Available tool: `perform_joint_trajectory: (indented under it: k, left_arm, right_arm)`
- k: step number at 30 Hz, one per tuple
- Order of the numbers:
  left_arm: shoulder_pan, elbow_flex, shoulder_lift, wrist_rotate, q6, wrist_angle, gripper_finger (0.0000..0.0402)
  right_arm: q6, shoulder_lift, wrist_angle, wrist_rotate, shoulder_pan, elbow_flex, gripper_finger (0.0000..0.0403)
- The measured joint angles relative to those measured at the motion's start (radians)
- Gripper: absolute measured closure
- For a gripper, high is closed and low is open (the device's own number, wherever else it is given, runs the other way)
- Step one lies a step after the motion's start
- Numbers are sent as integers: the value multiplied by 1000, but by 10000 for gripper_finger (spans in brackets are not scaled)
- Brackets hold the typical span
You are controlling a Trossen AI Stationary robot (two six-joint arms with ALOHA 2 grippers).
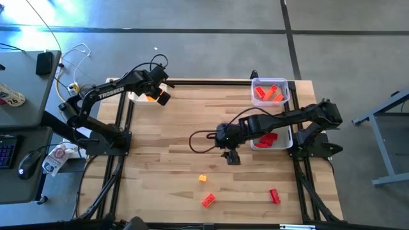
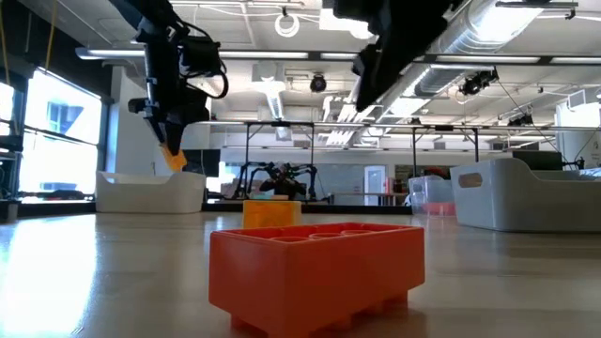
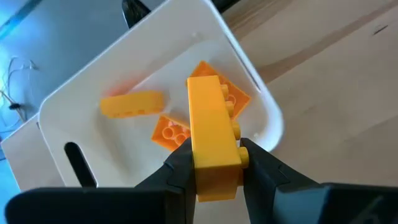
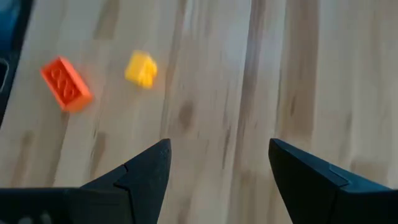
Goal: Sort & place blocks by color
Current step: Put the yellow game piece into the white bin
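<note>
My left gripper (image 1: pixel 156 96) hangs over the white tray (image 1: pixel 136 98) at the table's far left corner, shut on a long yellow-orange block (image 3: pixel 208 112). Three yellow-orange blocks (image 3: pixel 132 104) lie in that tray (image 3: pixel 74 118). My right gripper (image 1: pixel 231 158) stands open above the middle of the table with nothing between its fingers (image 4: pixel 217 158). On the wood near the front edge lie a yellow block (image 1: pixel 202 179), an orange block (image 1: pixel 208 200) and a red block (image 1: pixel 275 196). My left gripper pinches one end of the long block (image 3: pixel 214 168) between its two fingers, one finger on the studded face (image 3: pixel 249 158) and one on the opposite face. The fingers slant steeply down, and the block runs on past them. It hangs clear above the tray (image 2: pixel 174 158).
At the right edge a clear tray (image 1: pixel 285 84) holds orange blocks and a white tray (image 1: pixel 255 145) holds red ones. Bare wood lies between the trays and the loose blocks. In the low view the orange block (image 2: pixel 315 272) fills the foreground.
</note>
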Motion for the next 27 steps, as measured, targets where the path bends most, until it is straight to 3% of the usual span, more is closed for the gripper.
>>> perform_joint_trajectory:
  k: [12,23,27]
  left_arm:
    - [22,0,120,30,35,16,327]
    - [21,0,146,64,70,30,327]
    - [21,0,146,64,72,30,309]
  right_arm:
    - [273,0,-266,26,118,0,146]
    - [534,0,-392,28,245,0,146]
    - [664,0,-447,25,296,0,146]
